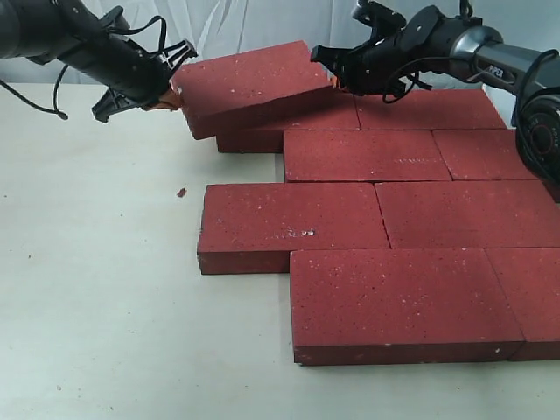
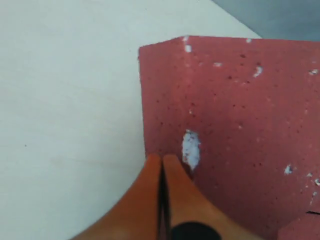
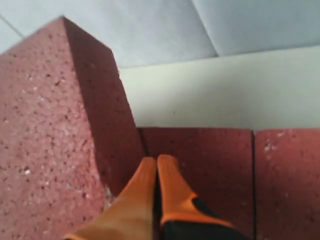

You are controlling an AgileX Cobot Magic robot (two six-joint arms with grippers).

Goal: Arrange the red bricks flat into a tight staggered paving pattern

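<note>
Red bricks (image 1: 289, 214) on table (image 1: 96, 306), one tilted

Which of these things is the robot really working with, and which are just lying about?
In the job: the tilted brick, raised between the left gripper and right gripper, both shut; the flat bricks already laid.
Lying about: a small red chip on the table; the pale backdrop.

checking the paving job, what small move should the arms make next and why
Probably ease the tilted brick leftward off the back-row brick it leans on, down toward the table. The shut left gripper and right gripper sit against its ends.
</note>
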